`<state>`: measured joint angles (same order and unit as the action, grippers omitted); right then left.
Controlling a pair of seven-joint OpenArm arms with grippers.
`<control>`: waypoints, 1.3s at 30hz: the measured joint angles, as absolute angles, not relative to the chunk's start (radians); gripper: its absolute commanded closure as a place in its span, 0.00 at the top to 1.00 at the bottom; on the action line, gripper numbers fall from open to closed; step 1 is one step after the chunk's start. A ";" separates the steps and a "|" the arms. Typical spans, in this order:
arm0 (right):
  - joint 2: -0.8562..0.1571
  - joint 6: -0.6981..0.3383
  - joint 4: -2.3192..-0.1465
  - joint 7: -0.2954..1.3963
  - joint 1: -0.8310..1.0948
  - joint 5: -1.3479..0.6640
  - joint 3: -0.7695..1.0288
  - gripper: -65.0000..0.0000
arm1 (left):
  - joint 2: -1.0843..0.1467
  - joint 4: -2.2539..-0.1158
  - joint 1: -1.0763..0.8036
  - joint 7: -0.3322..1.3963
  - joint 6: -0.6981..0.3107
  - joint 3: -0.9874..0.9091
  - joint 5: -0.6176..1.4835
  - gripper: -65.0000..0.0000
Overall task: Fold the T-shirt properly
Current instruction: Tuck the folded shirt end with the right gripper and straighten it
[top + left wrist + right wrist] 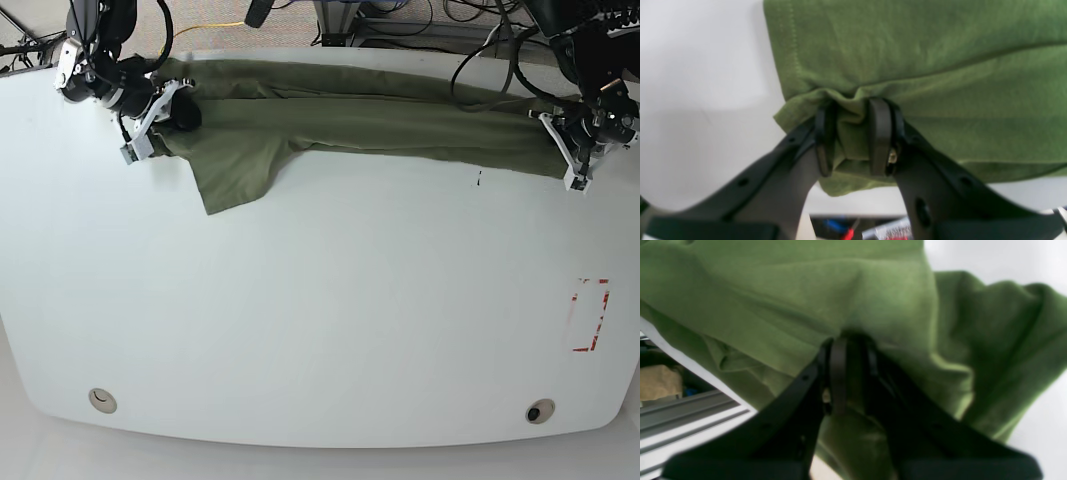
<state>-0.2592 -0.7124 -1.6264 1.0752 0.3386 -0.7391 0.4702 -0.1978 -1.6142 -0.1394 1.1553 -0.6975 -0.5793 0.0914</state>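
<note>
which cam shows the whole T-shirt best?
Base view: the T-shirt shows whole, stretched as a long band along the table's far edge, one sleeve hanging toward the camera. Left wrist view shows only a hemmed corner pinched in the left end effector; right wrist view, blurred bunched cloth around the right end effector.

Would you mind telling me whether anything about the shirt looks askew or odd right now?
Yes: the T-shirt is held up off the table as a long narrow band near the far edge, but one sleeve flops out toward the middle, uneven and wrinkled. Both grippers pinch bunched cloth at opposite ends.
</note>
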 measured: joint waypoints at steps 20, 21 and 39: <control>-0.348 -0.714 -1.345 1.052 -0.022 -0.477 0.536 0.24 | -0.139 -1.546 0.012 1.140 -0.701 -0.469 0.102 0.21; -0.356 -0.713 -1.347 1.080 -0.033 -0.480 0.535 0.31 | -0.137 -1.546 0.015 1.149 -0.701 -0.468 0.101 0.21; -0.377 -0.696 -1.234 1.150 -0.293 -0.516 0.443 0.79 | -0.136 -1.546 0.011 1.151 -0.700 -0.471 0.097 0.21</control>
